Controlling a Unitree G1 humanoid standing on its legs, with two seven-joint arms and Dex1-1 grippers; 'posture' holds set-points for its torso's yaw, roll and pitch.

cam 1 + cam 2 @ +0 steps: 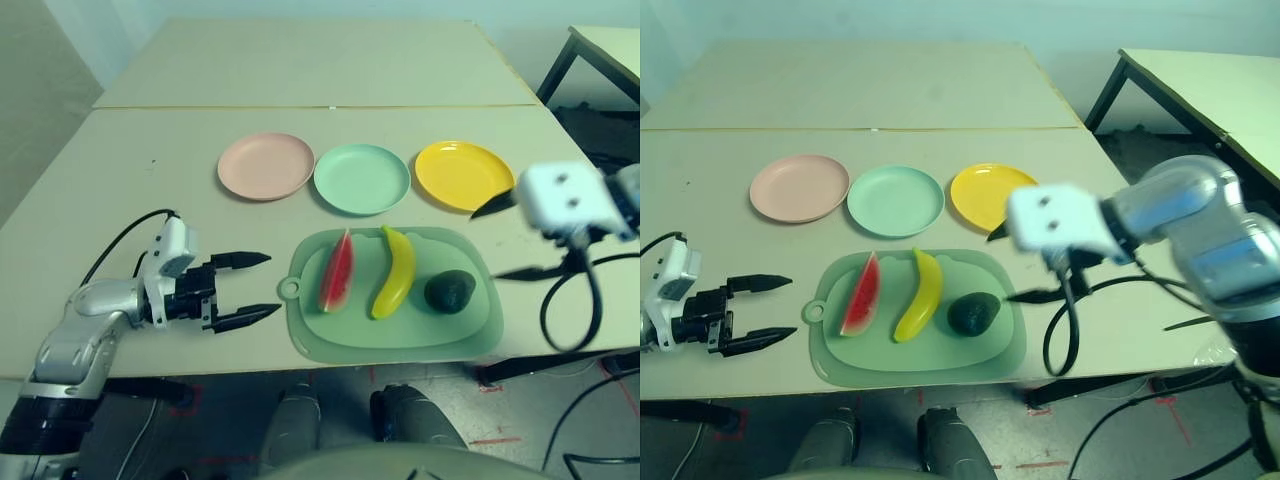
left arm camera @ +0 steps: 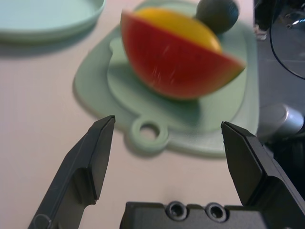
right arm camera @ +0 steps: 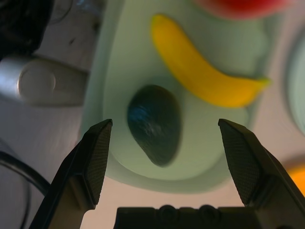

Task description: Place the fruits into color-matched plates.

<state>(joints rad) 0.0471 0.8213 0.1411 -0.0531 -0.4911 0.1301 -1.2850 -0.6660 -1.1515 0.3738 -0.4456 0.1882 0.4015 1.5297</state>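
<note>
Left eye view shows you three toy fruits lined up on a large pale-green cutting mat with rounded corners (image 1: 400,335) at the near edge of the beige table (image 1: 130,160): a red watermelon wedge with green rind (image 1: 337,272) on the left, a curved yellow banana (image 1: 394,272) in the middle, a small round dark-green avocado (image 1: 450,291) on the right. Beyond them sit three round matte plastic plates, pale pink (image 1: 266,166), mint green (image 1: 362,178) and bright yellow (image 1: 463,174), left to right, all bare. Your left gripper (image 1: 245,290) hovers just left of the mat with fingers spread wide, aimed at the wedge; your right gripper (image 1: 1012,265) hangs over the mat's right end, fingers apart and empty, the avocado framed between them in the right wrist view. Each arm appears staged nearest its own fruit, likely for a first pick. No brand, label or writing is legible anywhere.
</note>
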